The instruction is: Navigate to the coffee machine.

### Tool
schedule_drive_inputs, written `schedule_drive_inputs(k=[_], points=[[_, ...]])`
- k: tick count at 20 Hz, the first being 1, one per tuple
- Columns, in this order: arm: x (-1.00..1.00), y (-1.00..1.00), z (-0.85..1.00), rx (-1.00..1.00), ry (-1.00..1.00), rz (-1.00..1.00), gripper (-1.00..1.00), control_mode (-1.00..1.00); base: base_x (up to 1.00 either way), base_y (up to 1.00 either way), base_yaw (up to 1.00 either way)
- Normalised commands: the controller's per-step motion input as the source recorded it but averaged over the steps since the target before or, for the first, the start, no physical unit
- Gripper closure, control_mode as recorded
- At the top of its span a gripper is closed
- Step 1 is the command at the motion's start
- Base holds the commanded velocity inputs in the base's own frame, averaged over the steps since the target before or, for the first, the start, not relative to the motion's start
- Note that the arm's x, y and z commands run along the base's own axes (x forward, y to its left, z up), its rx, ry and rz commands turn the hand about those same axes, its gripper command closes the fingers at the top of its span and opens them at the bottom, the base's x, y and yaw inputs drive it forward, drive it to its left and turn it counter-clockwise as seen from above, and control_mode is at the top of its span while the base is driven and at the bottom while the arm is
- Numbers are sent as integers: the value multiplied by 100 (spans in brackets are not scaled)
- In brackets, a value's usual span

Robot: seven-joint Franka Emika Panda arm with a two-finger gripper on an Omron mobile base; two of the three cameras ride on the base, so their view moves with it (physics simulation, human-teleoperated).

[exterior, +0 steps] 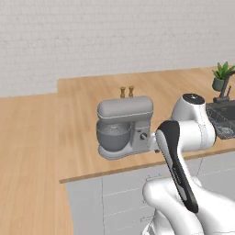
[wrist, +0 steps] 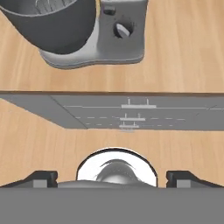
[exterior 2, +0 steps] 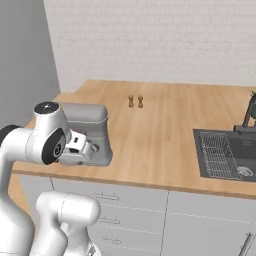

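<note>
Fingertips of the gripper [wrist: 112,179] sit wide apart at the bottom corners of the hand view, holding and touching nothing, poised over the floor short of the counter edge. Wooden counter [exterior: 82,105] carries a grey stand mixer [exterior: 125,126] with its bowl, near the front edge; grey drawer fronts [exterior 2: 150,210] lie below. Dark sink [exterior 2: 225,152] is set well to the right. Two small wooden shakers [exterior 2: 135,101] stand behind the mixer. Coffee machine: location cannot be told.

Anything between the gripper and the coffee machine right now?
Can't judge: no coffee machine is in these views. Ahead of the gripper sits a grey stand mixer on the wooden counter, with a sink further right. The base likely needs to drive on.
</note>
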Motion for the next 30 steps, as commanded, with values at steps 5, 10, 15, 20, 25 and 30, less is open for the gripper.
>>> schedule_drive_inputs(k=[5, 10, 15, 20, 25, 30], points=[[0, 0, 0, 0, 0, 0, -100, 100, -48, -74, -41], [0, 0, 0, 0, 0, 0, -100, 100, -22, -76, -47], [0, 0, 0, 0, 0, 0, -100, 100, -5, -56, -52], [0, 0, 0, 0, 0, 0, -100, 100, 0, -56, -56], [0, 0, 0, 0, 0, 0, -100, 100, 12, -28, -61], [0, 0, 0, 0, 0, 0, -100, 100, 28, -5, -70]])
